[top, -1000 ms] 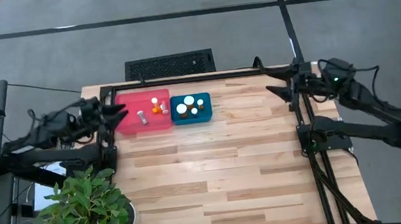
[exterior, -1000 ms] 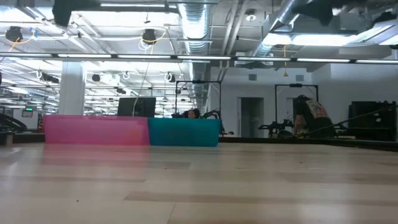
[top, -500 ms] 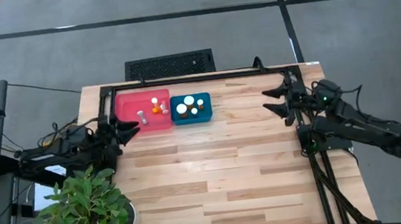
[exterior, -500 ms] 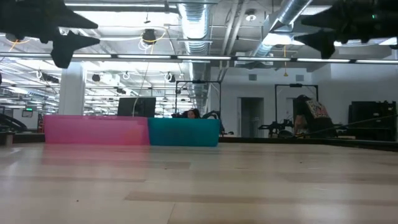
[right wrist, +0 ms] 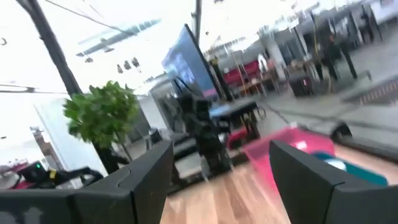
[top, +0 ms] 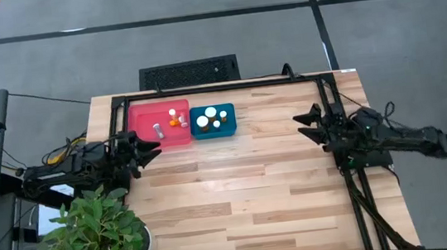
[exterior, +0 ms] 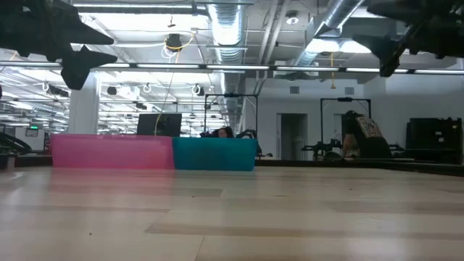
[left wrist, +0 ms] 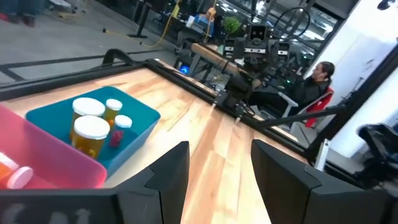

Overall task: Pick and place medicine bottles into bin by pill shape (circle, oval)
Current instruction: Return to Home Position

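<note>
Both arms withdrawing to rest. The left gripper (top: 149,148), fingers spread and holding nothing, has drawn away from the pink bin (top: 140,120) and now hangs over the left edge of the table (top: 255,188). The right gripper (top: 302,125), likewise spread and empty, has pulled back along the right edge. The medicine bottles (top: 157,130) lie in the two bins at the far edge, toward the far-left corner: some in the pink bin, the rest — the two wide-capped ones among them — in the teal bin (top: 211,107) touching its right side. With every bottle in view binned and both grippers clear of the bins, the sorting looks finished — only the parking of the arms appears to remain.
</note>
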Robot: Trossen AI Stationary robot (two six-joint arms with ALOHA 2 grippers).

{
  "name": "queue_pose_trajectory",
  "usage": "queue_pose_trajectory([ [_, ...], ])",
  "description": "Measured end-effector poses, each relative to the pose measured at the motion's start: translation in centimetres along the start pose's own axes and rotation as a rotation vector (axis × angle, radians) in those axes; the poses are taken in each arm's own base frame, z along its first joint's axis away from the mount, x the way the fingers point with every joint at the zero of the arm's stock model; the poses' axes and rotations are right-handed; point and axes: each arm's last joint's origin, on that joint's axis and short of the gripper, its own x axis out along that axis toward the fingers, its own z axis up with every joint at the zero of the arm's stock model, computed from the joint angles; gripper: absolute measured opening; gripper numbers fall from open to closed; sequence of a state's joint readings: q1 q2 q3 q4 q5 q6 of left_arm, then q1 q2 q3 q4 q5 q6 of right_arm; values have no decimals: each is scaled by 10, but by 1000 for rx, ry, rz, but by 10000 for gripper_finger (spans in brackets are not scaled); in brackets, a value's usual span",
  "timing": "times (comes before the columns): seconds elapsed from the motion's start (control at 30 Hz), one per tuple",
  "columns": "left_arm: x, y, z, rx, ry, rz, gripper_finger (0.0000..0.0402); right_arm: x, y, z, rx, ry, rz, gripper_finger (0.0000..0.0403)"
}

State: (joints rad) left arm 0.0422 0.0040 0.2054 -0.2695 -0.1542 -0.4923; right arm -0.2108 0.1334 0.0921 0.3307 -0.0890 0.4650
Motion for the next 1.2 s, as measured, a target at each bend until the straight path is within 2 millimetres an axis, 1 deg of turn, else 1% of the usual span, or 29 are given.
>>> queue_pose_trajectory([
  [0.13, 0, 0, 0, 5, 6, -9, 165, 5, 11, -7, -66, -6, -43, 276],
  [0.2, 0, 0, 0, 21, 6, -8, 165, 5, 15, -10, -110, 1, -80, 276],
  [0.33, 0, 1, -1, 43, 16, 2, 165, 3, 17, -10, -153, -7, -91, 276],
  [0.5, 0, 0, 0, 48, 0, 0, 165, -5, 14, -1, -157, -78, -98, 276],
  [0.63, 0, 0, 0, 49, 1, 2, 165, -12, 9, -1, -174, -67, -130, 276],
  [0.77, 0, 1, 0, 47, -11, 28, 165, -11, 4, -6, -181, -10, -173, 276],
  [0.87, 0, 1, 0, 71, -18, 44, 165, -11, -4, -20, -168, 46, -197, 276],
  [0.93, 0, 2, 0, 91, -19, 56, 165, -11, -6, -27, -155, 32, -159, 276],
  [1.1, 0, 3, -2, 102, 1, 66, 165, -12, -8, -31, -152, 61, -148, 276],
  [1.2, 4, 5, -9, 108, 15, 34, 165, -12, -8, -31, -173, 64, -148, 276],
])
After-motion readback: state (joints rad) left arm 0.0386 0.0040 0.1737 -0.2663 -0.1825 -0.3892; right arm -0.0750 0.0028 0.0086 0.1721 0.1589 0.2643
